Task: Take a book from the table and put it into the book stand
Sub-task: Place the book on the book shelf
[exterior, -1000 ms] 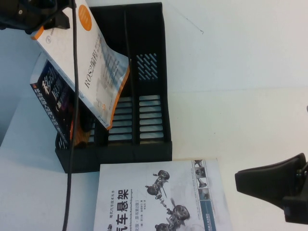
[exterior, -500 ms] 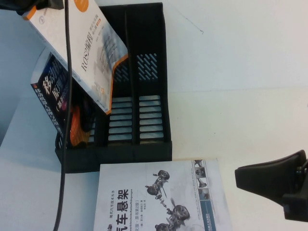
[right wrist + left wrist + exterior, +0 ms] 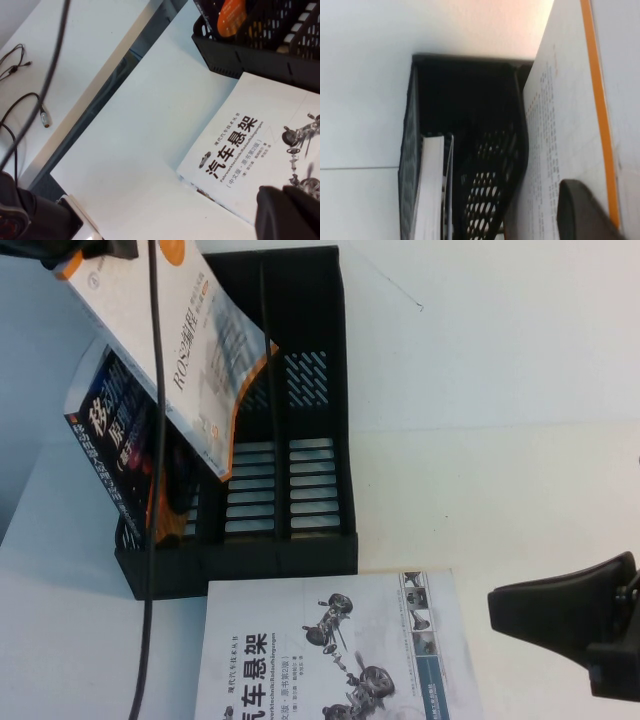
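Note:
My left gripper [image 3: 78, 250] is at the far left, shut on the top edge of a white-and-orange book [image 3: 190, 370]. The book hangs tilted, its lower corner over the left slots of the black book stand [image 3: 312, 440]. In the left wrist view one finger [image 3: 582, 212] presses on the book's page [image 3: 565, 125] above the stand [image 3: 470, 120]. A dark book [image 3: 105, 440] leans in the stand's leftmost slot. A white car-suspension book [image 3: 340, 650] lies flat in front of the stand. My right gripper [image 3: 560, 615] is shut and empty, low at the right, beside that book [image 3: 250, 145].
A black cable [image 3: 152, 490] hangs from the left arm across the stand's left side. The table's left edge [image 3: 100, 95] and loose cables [image 3: 20, 125] on a lower surface show in the right wrist view. An orange item [image 3: 232, 12] sits in the stand.
My left gripper has lifted the white-and-orange book a little, then shifted it slightly right; its lower corner is higher over the stand. The right arm has not moved.

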Motion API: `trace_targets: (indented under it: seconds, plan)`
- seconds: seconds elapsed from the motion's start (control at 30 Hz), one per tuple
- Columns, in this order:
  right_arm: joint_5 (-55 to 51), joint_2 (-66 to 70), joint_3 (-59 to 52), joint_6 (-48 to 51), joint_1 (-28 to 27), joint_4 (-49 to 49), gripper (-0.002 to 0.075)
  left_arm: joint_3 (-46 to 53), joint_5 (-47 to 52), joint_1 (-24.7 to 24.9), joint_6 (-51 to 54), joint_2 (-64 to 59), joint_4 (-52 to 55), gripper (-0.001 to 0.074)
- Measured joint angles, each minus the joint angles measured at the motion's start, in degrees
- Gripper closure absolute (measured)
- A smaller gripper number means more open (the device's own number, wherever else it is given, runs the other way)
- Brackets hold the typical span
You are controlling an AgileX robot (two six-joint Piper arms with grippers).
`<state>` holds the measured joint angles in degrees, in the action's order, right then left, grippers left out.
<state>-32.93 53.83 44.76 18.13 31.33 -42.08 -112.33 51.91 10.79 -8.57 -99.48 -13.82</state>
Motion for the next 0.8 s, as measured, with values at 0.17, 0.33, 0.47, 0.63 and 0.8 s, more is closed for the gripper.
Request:
trace_targets:
  seconds: [0.17,0.33,0.47,0.63,0.8]
  plan:
    - [0.0,0.0,0.0,0.0,0.0,0.0,0.0718,-0.12,0.12,3.67,-0.81,-2.76,5.31,0.0633]
    - [0.0,0.0,0.0,0.0,0.0,0.0,0.0718,-0.12,1.84,6.38,-3.78,-5.65,8.77,0.0633]
    - [0.0,0.0,0.0,0.0,0.0,0.0,0.0718,-0.01,2.15,7.24,-4.71,-7.33,8.98,0.0633]
    - [0.0,0.0,0.0,0.0,0.0,0.0,0.0718,-0.01,1.93,7.61,-4.96,-8.15,8.98,0.0632]
    - [0.0,0.0,0.0,0.0,0.0,0.0,0.0718,-0.38,-0.2,7.61,-4.63,-8.38,8.87,0.0428]
